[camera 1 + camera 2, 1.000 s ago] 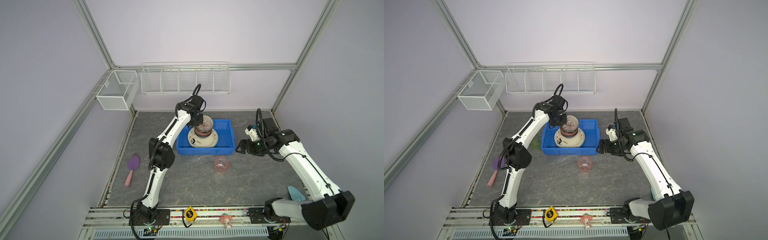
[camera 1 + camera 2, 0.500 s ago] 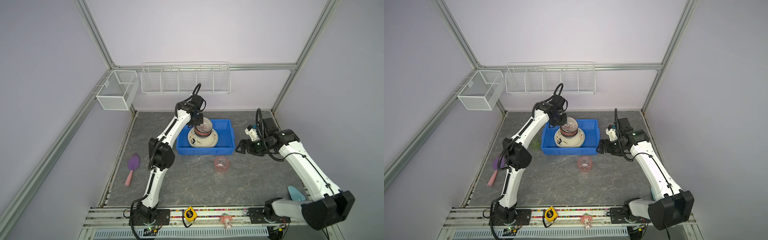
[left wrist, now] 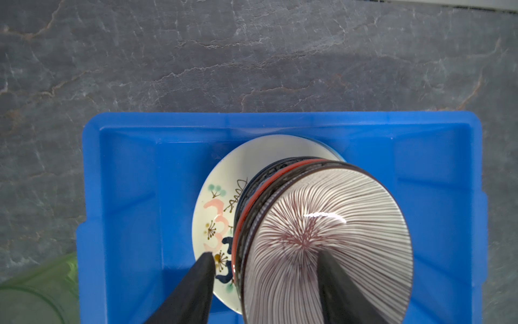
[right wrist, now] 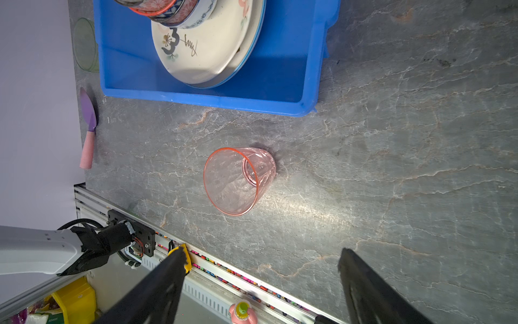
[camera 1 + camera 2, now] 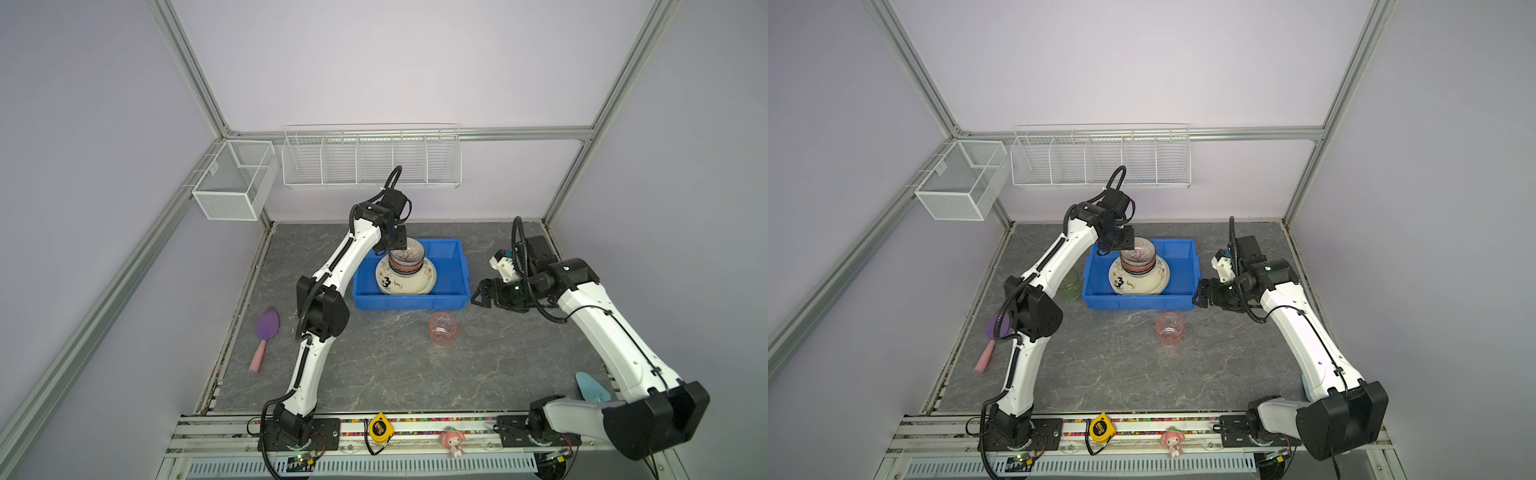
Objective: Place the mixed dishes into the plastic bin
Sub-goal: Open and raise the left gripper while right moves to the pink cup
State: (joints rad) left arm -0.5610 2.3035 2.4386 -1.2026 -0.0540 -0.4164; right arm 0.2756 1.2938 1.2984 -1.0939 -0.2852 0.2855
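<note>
Over the bin (image 5: 411, 302), the left tool (image 3: 265, 252) stood open, its bowl (image 3: 322, 224) stacked. Next, the open right tool (image 4: 262, 252) probably had to take the cup (image 4: 238, 179).

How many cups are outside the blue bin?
2. The pink cup is on the table in front of the blue bin; the green cup is beside the bin's left end, partly hidden by the left arm. The stacked dishes could hide another.

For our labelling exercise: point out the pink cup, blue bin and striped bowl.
pink cup (image 4: 239, 181), right wrist view, translucent wall.
blue bin (image 5: 409, 302), in a top view, front wall.
striped bowl (image 3: 302, 218), left wrist view, inner surface.
</note>
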